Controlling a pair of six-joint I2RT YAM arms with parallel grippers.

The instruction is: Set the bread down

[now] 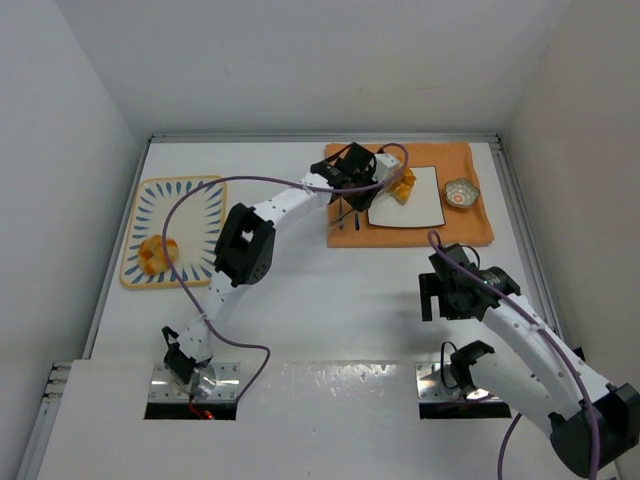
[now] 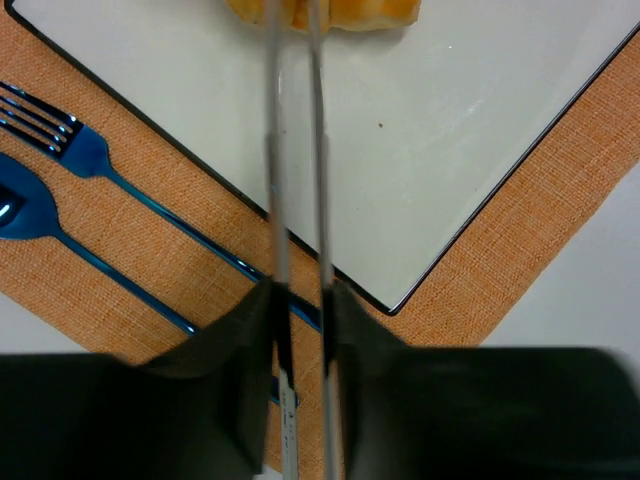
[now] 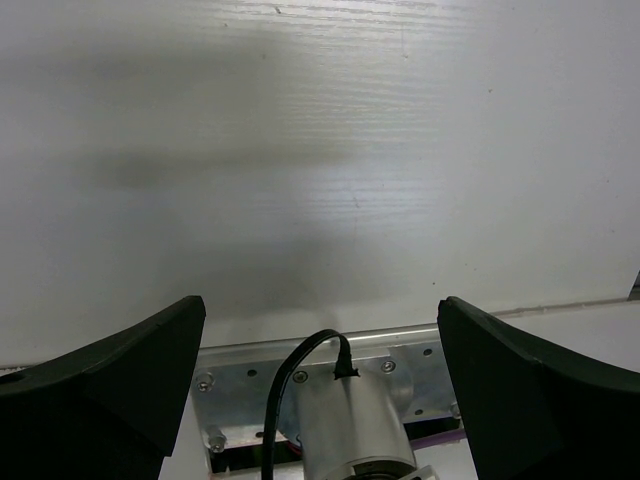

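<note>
Left gripper point(image 2: 298, 310): fingers pressed in on thin metal tongs point(image 2: 318, 150), prongs nearly parallel.
Tong tips: at the golden pastry point(image 2: 340, 12); contact cannot be told.
Pastry location: near middle of white plate point(image 2: 470, 110), on orange placemat point(image 2: 150, 250).
Bun point(image 1: 158, 252): on patterned tray point(image 1: 205, 205), far left.
Right gripper point(image 3: 320, 305): fingers spread wide over bare table point(image 3: 320, 120).

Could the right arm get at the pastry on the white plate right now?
Probably, but awkwardly: the right hand is open and free, yet the left hand holds tongs right at that pastry.
</note>
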